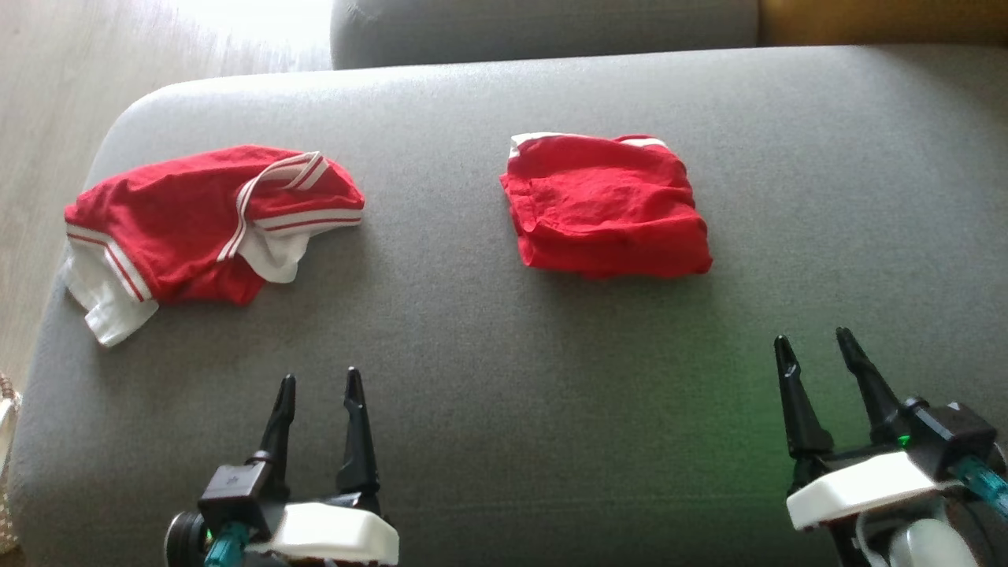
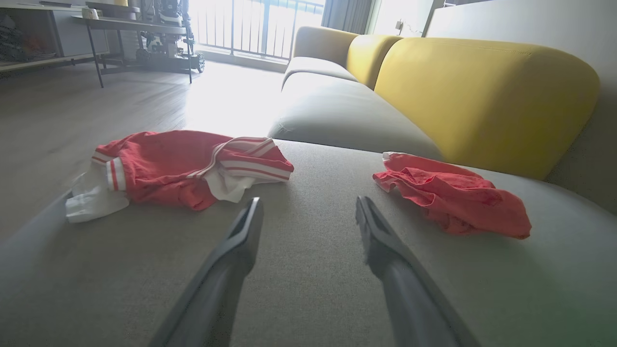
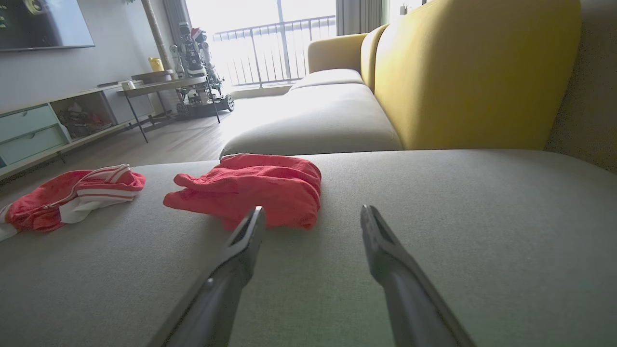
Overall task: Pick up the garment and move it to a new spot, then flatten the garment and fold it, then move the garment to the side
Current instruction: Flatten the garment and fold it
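My left pincer and right pincer hang spread and empty over the grey sofa seat, where one red garment lies folded mid-seat, seemingly done, while the striped garment near the left edge looks crumpled, unfolded.

Two red garments lie on the grey seat cushion: one folded garment near its middle, one crumpled garment at its left end. Two grippers sit over its near edge: left gripper and right gripper.

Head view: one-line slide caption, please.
On the grey sofa seat: crumpled red-and-white garment left, folded red garment centre; left gripper and right gripper open, empty.
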